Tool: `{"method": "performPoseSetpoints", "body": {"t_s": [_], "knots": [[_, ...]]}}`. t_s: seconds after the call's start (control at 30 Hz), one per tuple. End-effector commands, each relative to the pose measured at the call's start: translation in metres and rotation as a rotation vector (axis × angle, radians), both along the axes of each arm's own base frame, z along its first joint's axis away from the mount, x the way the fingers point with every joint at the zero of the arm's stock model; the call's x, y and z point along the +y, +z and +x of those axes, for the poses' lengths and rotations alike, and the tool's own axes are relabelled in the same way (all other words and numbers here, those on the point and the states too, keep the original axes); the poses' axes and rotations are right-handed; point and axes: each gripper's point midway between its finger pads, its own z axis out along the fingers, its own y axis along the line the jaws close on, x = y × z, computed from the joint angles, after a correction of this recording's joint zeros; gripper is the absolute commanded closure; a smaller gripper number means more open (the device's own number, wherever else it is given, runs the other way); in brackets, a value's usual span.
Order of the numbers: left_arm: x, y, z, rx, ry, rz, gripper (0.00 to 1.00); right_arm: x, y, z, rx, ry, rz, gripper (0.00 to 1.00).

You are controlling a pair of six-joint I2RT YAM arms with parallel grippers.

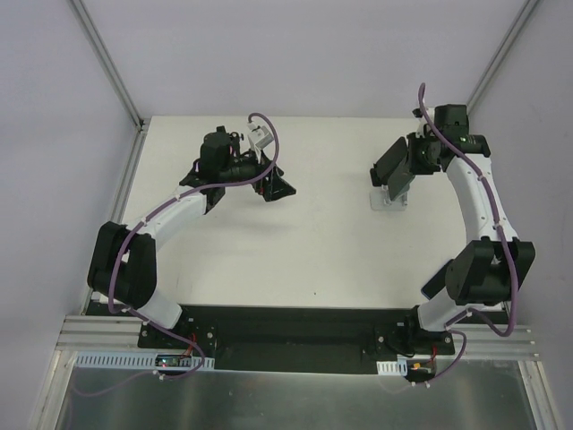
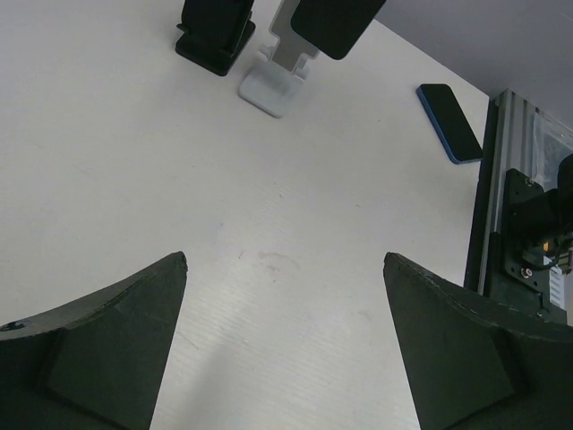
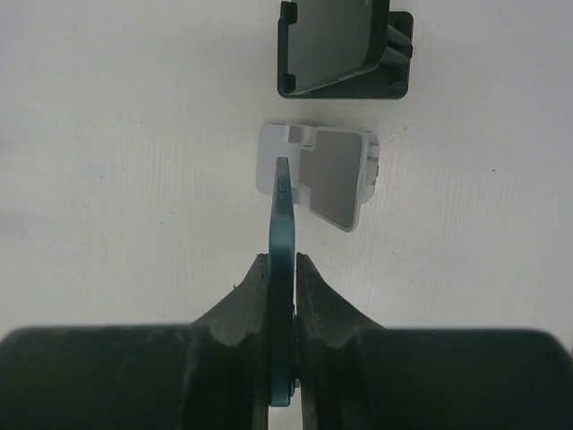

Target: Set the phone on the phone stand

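The phone (image 3: pixel 283 228) is clamped edge-on by the right fingers (image 3: pixel 243 309) over the phone stand (image 3: pixel 327 179). The left fingers (image 2: pixel 116 340) are held wide apart, empty.

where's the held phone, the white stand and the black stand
held phone (image 3: pixel 282 224), right wrist view, on its teal edge
white stand (image 3: pixel 333 179), right wrist view, on its grey back plate
black stand (image 3: pixel 331 40), right wrist view, on its tilted plate

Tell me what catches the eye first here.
The right tool is shut on a teal-edged phone, held edge-on above the white phone stand on the right side of the table. The left tool hangs open over the table; a second, blue phone lies flat beside the aluminium rail.
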Motion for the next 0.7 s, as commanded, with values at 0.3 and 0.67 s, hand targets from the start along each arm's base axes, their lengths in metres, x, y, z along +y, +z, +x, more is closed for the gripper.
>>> {"method": "performPoseSetpoints", "body": {"t_s": [0.3,0.67], "knots": [[0.001,0.018,0.009,-0.114,0.016,-0.031,0.11,-0.001,-0.02,0.03,-0.018,0.027,-0.004,0.99],[0.0,0.016,0.011,-0.1,0.011,-0.03,0.11,-0.018,-0.037,0.043,-0.005,-0.007,-0.013,1.0]]}}
